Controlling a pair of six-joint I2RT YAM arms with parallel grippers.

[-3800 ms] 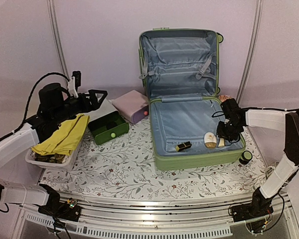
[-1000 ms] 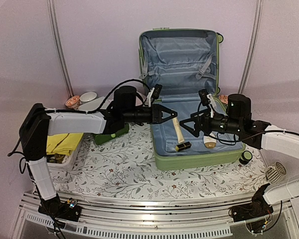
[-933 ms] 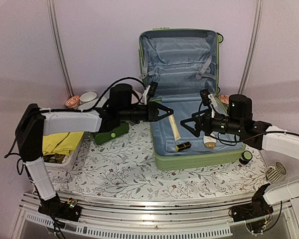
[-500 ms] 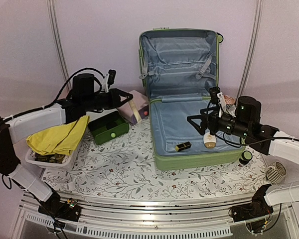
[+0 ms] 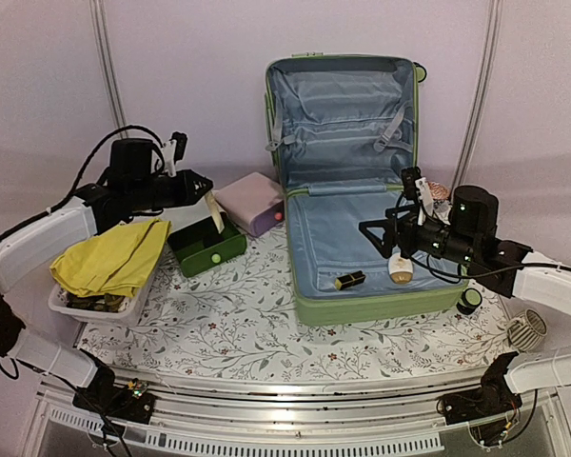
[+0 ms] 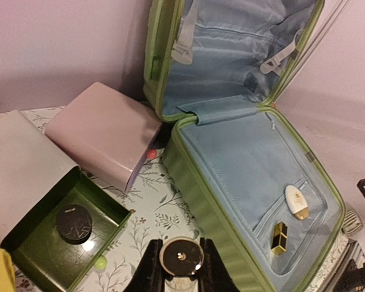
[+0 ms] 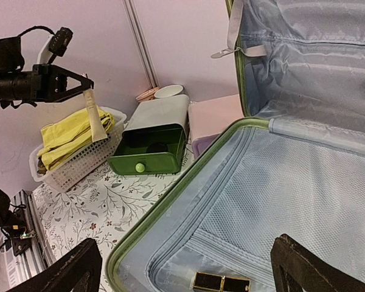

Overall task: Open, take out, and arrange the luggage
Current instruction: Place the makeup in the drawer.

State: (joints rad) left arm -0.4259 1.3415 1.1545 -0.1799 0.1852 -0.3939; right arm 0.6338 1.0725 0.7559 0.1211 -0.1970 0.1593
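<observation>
Left gripper (image 5: 205, 193) pinches a cream tube (image 5: 213, 211); only its wrist view, bottom centre, shows the black cap (image 6: 180, 257). Right gripper (image 7: 188, 265) gapes above the light-green hard-shell suitcase (image 5: 362, 307).

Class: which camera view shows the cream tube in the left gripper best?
The right wrist view: the cream tube hangs full-length, side-on, from the left gripper. The top view shows it small and distant; the left wrist view shows only its round end between the fingers.

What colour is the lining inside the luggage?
Grey-blue lining, inside the light-green luggage; shows best in the top external view.
</observation>
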